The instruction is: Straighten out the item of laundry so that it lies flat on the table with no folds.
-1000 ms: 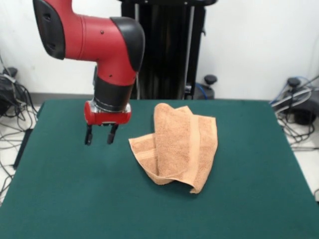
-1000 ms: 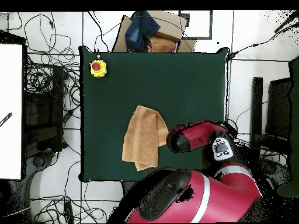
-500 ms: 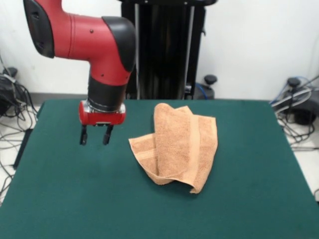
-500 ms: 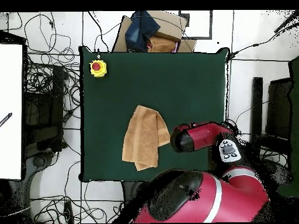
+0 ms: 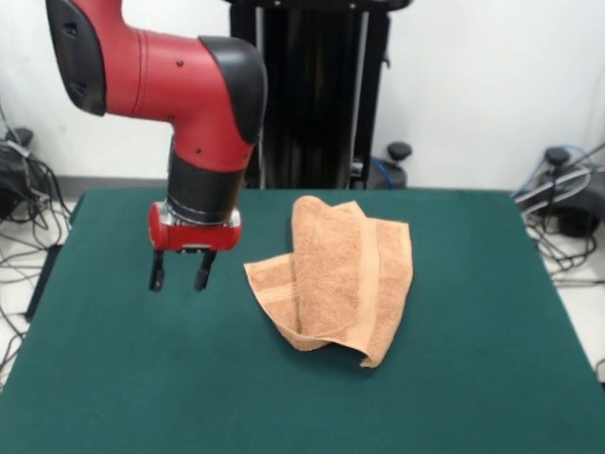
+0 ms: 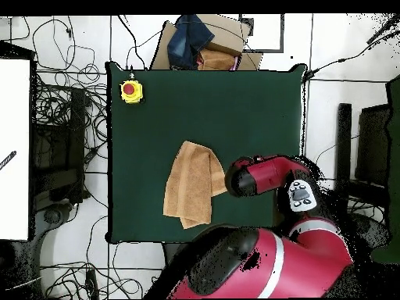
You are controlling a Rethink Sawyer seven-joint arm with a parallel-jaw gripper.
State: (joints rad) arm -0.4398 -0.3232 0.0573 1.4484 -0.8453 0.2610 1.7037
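The peach-orange terry hand towel (image 5: 336, 276), soft, light and limp, lies folded over itself near the middle of the dark green table (image 5: 473, 378), best pinched at a loose corner by the empty black gripper (image 5: 177, 273), fingers parted, just beside it.

A peach-orange towel (image 5: 336, 274) is seen, with a slightly darker woven band running along one edge. The bench (image 5: 473, 378) is covered in a dark green matte top. The arm (image 5: 180, 85) is coloured red with black joints, and its fingers (image 5: 155, 271) are black beneath a red wrist ring. A yellow box with a red button (image 6: 130, 91) is shown on one bench corner.
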